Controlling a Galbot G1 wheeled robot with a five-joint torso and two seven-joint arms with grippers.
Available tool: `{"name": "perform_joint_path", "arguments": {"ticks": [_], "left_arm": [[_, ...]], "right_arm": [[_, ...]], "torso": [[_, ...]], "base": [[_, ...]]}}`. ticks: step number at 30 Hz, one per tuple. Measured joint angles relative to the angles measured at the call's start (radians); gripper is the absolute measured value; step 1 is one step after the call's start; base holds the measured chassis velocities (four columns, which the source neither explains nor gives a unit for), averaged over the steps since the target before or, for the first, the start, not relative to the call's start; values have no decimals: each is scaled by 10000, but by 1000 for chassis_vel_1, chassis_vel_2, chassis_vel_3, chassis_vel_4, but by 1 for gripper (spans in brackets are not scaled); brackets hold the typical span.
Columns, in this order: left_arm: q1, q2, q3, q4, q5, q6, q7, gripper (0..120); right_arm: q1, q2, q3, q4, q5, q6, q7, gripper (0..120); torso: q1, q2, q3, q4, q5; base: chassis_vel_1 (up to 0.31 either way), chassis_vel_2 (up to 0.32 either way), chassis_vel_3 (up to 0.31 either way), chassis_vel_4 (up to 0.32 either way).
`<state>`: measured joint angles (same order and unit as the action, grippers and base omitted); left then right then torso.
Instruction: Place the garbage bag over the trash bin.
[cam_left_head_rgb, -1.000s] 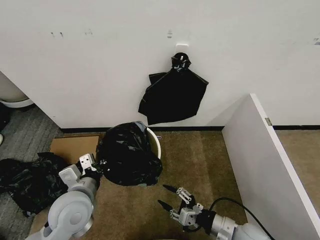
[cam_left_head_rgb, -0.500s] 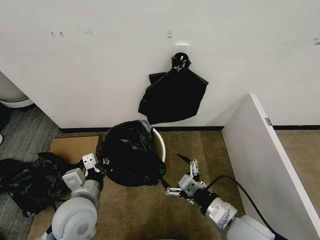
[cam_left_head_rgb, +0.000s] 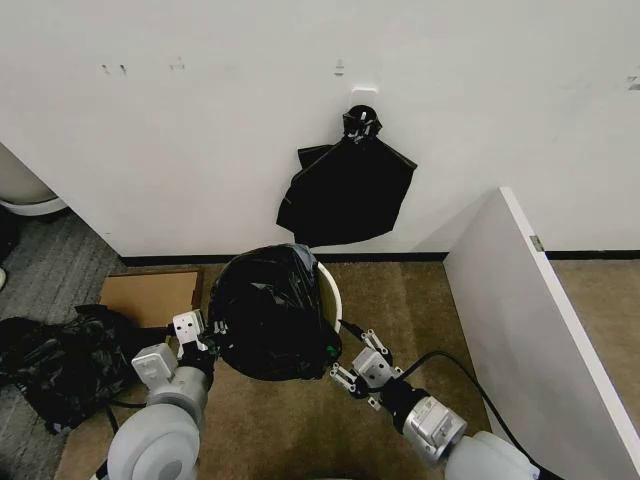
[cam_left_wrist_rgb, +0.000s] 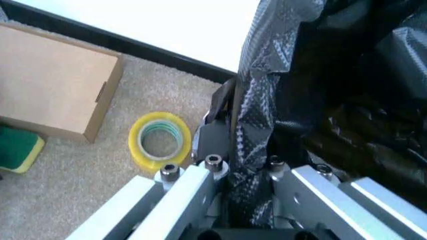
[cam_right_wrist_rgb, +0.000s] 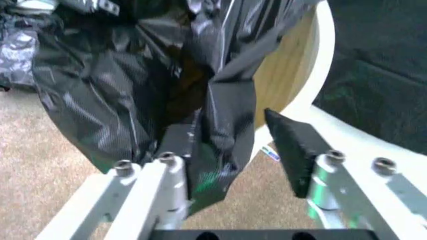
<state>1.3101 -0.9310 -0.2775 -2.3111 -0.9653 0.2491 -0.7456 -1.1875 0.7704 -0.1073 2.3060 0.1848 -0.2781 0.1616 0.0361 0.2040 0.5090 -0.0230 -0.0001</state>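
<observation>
Two grippers flank your garbage bag (cam_left_head_rgb: 268, 312) on the trash bin (cam_left_head_rgb: 331, 290): left gripper (cam_left_wrist_rgb: 243, 150) pinches film, right gripper (cam_right_wrist_rgb: 233, 145) gapes around a loose fold

The left arm reaches forward from the lower left, its tool (cam_left_head_rgb: 207, 333) low at the left flank of the garbage bag (cam_left_head_rgb: 270, 312), fingers pinched on a fold of the film. The right arm comes in from the lower right, its tool (cam_left_head_rgb: 343, 352) at the bag's right edge. Its fingers are spread, with film lying between them.
</observation>
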Motion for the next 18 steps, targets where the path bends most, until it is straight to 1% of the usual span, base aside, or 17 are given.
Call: {"name": "perform_joint_path", "arguments": {"ticks": [1, 3, 5, 6, 7, 8, 9, 18], "left_arm": [[0, 5, 0, -30, 1, 0, 0, 0], [0, 5, 0, -30, 1, 0, 0, 0], [9, 27, -6, -89, 2, 0, 1, 0], [12, 34, -7, -89, 1, 0, 1, 0], [12, 38, -9, -89, 1, 0, 2, 0], [10, 38, -8, -89, 1, 0, 4, 0], [2, 35, -8, -76, 2, 0, 7, 0], [47, 27, -29, 74, 103, -11, 100, 0]], "right_arm": [[0, 6, 0, -46, 3, 37, 7, 29], [0, 6, 0, -46, 3, 37, 7, 29], [-1, -5, 42, -79, 73, 150, 30, 16], [5, -13, 51, -79, 96, 166, 32, 15], [19, -21, 55, -77, 123, 181, 32, 8], [26, -21, 55, -77, 132, 186, 32, 5], [35, -21, 55, -76, 140, 194, 35, 1], [12, 48, 257, -39, 488, 279, 477, 0]], "torso": [[0, 0, 0, 0, 1], [0, 0, 0, 0, 1], [0, 0, 0, 0, 1], [0, 0, 0, 0, 0], [0, 0, 0, 0, 1], [0, 0, 0, 1, 1], [0, 0, 0, 1, 1], [0, 0, 0, 1, 0]], "base": [[0, 0, 0, 0], [0, 0, 0, 0], [0, 0, 0, 0], [0, 0, 0, 0], [0, 0, 0, 0], [0, 0, 0, 0], [0, 0, 0, 0], [0, 0, 0, 0]]}}
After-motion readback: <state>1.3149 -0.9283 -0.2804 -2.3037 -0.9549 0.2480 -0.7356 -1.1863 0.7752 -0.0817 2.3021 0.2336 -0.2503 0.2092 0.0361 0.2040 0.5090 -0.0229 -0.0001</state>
